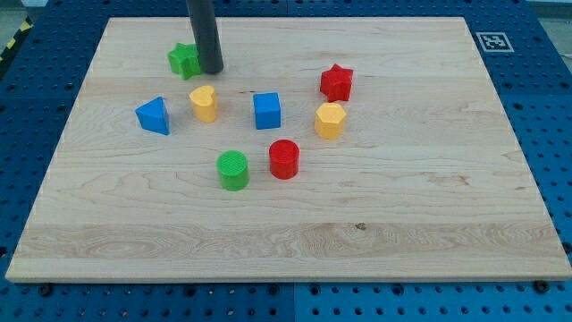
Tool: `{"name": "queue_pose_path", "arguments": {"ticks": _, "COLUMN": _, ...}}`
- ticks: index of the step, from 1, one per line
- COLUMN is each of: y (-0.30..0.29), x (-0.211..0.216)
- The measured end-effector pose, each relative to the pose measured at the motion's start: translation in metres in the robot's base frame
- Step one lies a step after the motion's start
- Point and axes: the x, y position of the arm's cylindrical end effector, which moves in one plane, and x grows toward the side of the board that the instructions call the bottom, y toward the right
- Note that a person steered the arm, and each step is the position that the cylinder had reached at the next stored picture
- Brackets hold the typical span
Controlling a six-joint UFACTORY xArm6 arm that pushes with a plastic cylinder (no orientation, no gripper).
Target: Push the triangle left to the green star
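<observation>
The blue triangle (154, 115) lies on the wooden board at the view's left. The green star (183, 60) lies above it and a little to the right, near the board's top edge. My tip (212, 70) stands just right of the green star, touching or almost touching it, and up and to the right of the triangle. The rod partly covers the star's right side.
A yellow heart (204, 103) lies just right of the triangle. A blue cube (266, 111), red star (336, 83), yellow hexagon (329, 120), red cylinder (283, 159) and green cylinder (233, 170) lie mid-board. A marker tag (492, 41) sits at the top right corner.
</observation>
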Motion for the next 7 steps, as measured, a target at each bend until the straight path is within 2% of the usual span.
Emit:
{"name": "queue_pose_path", "arguments": {"ticks": 1, "y": -0.011, "x": 0.012}}
{"name": "queue_pose_path", "arguments": {"ticks": 3, "y": -0.031, "x": -0.017}}
{"name": "queue_pose_path", "arguments": {"ticks": 5, "y": -0.160, "x": 0.011}}
{"name": "queue_pose_path", "arguments": {"ticks": 6, "y": -0.144, "x": 0.115}}
{"name": "queue_pose_path", "arguments": {"ticks": 7, "y": -0.096, "x": 0.173}}
